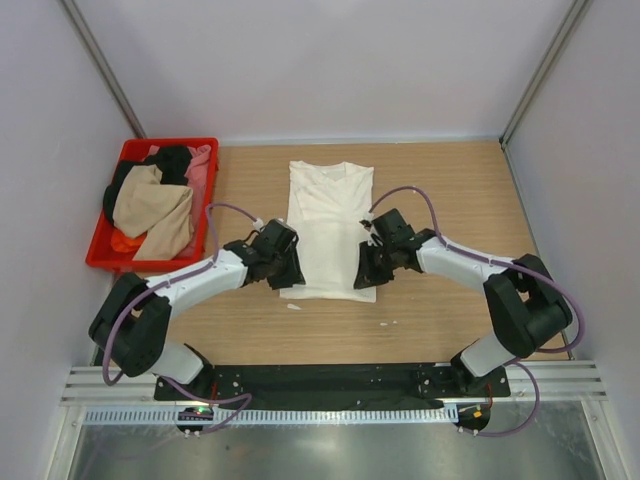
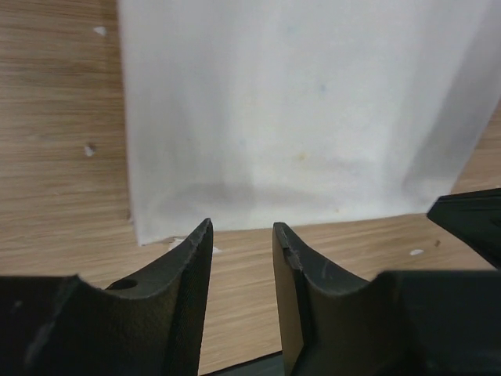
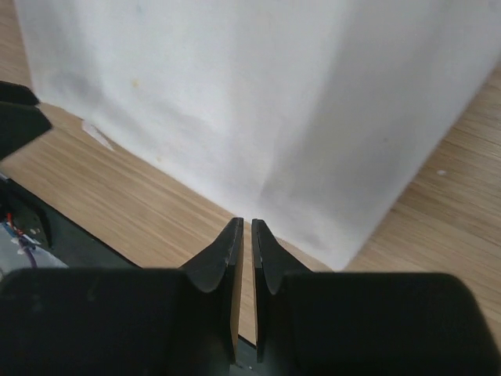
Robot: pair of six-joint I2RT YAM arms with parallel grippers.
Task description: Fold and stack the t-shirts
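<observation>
Lying just beyond both jaws, apparently ungripped: cream t-shirt hem.

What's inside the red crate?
A heap: tan shirt on top, black shirt and pink shirt behind, orange shirt at the near corner. The crate floor and anything beneath are covered.

A wood-grain tabletop fills this stall, closed in by plain pale walls behind and on both sides. Grey metal posts run up the two back corners. Along the near edge I see a black plate, a white slotted strip and dull sheet metal. The light is soft and even
</observation>
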